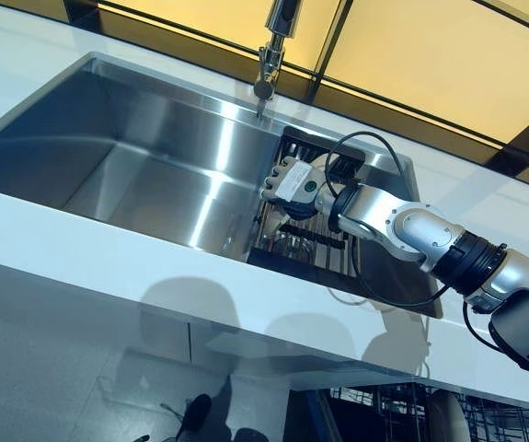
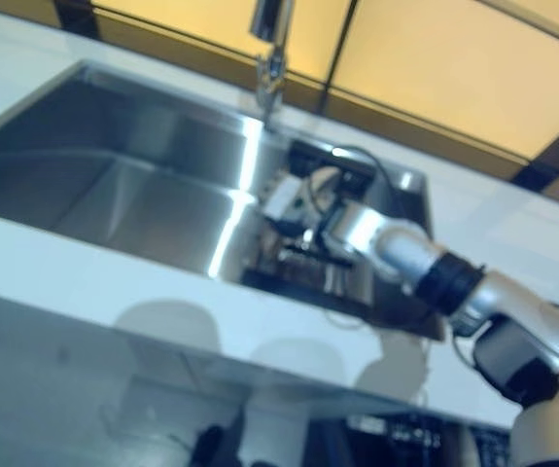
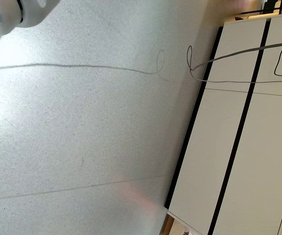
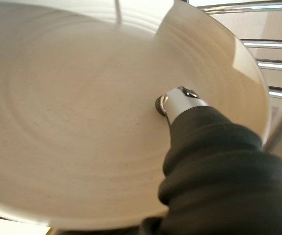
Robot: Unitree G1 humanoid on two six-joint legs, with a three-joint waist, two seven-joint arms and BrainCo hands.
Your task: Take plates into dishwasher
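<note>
A pale beige plate (image 4: 82, 122) with faint rings fills the right wrist view, standing among the chrome wires (image 4: 273, 46) of a rack. My right hand (image 4: 182, 102) has its thumb pressed on the plate's face; the other fingers are hidden behind it. From above, the right hand (image 1: 292, 184) reaches into the dark dish rack (image 1: 312, 241) at the right end of the sink (image 1: 135, 157). The plate is not clearly seen in the head views. My left hand shows in no view.
A faucet (image 1: 273, 46) stands behind the sink, just left of the rack. A white counter (image 1: 108, 262) runs along the sink's front. Dark dishwasher rack wires (image 1: 485, 414) show below the counter at the lower right. The left wrist view shows grey floor (image 3: 82, 127) and white cabinet doors (image 3: 248, 147).
</note>
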